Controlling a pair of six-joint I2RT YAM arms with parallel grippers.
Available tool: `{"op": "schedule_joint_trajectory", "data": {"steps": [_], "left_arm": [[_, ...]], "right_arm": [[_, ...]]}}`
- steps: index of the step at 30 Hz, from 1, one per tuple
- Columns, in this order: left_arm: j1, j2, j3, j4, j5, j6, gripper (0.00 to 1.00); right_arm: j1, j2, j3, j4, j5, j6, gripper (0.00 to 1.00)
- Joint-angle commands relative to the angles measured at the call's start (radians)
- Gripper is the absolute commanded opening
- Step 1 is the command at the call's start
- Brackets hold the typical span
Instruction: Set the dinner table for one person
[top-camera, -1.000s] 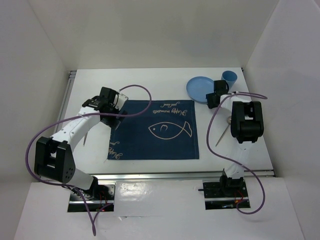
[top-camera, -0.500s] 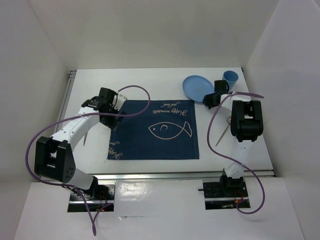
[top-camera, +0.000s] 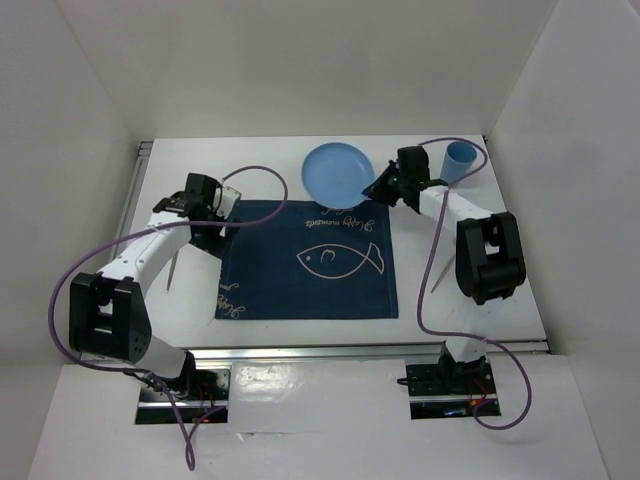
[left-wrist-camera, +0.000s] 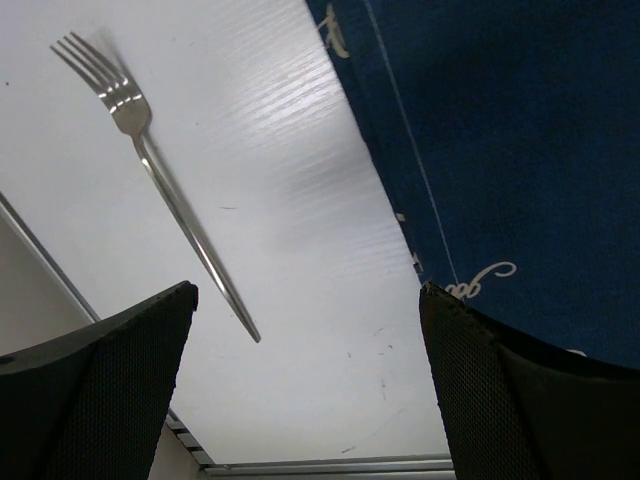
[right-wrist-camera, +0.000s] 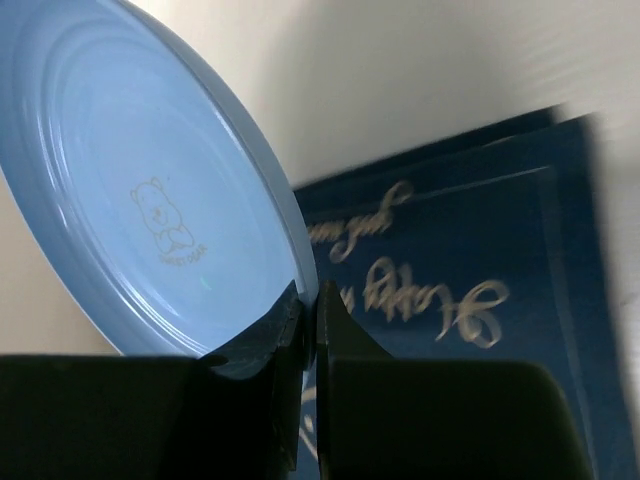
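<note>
One shift: your right gripper (right-wrist-camera: 308, 325), pinching the round light-blue plastic plate (top-camera: 338, 172) by its rim, has swung it to the navy fish-print cloth placemat (top-camera: 310, 262), ready for placing; left gripper (left-wrist-camera: 305, 300) gapes empty.

We see a navy fish-print placemat (top-camera: 310, 260), a tilted blue plate (top-camera: 337, 172) at its far edge, a blue cup (top-camera: 460, 158) far right, and a fork (left-wrist-camera: 160, 180) to the left.

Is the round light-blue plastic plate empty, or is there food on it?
Empty. The round light-blue plate shows a bare face, only a small printed bear; the right gripper pinches its rim.
</note>
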Motion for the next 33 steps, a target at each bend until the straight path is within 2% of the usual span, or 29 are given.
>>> {"op": "schedule_joint_trajectory", "data": {"steps": [1, 4, 8, 13, 19, 30, 31, 32, 33], "left_arm": [[0.049, 0.011, 0.014, -0.001, 0.023, -0.033, 0.98], [0.092, 0.011, 0.033, -0.001, 0.046, -0.033, 0.98], [0.104, 0.011, 0.042, -0.001, 0.058, -0.033, 0.98], [0.113, 0.020, 0.042, -0.001, 0.048, -0.033, 0.98], [0.113, 0.011, 0.051, -0.001, 0.057, -0.033, 0.98], [0.113, -0.007, 0.033, 0.008, 0.057, -0.015, 0.98], [0.122, -0.007, 0.033, 0.008, 0.048, -0.015, 0.98], [0.122, -0.016, 0.024, 0.008, 0.048, -0.015, 0.98], [0.122, -0.017, 0.024, 0.017, 0.048, -0.006, 0.98]], "right_arm": [[0.045, -0.073, 0.016, -0.046, -0.164, -0.259, 0.00], [0.109, -0.083, -0.023, -0.137, -0.197, -0.359, 0.00], [0.215, -0.106, -0.082, -0.238, -0.160, -0.417, 0.00], [0.246, -0.155, -0.205, -0.196, -0.248, -0.368, 0.00], [0.321, -0.156, -0.246, -0.214, -0.144, -0.358, 0.00], [0.352, -0.156, -0.266, -0.194, -0.039, -0.336, 0.01], [0.352, -0.156, -0.266, -0.194, -0.028, -0.336, 0.08], [0.352, -0.165, -0.266, -0.194, -0.028, -0.336, 0.29], [0.352, -0.165, -0.266, -0.205, -0.028, -0.347, 0.46]]}}
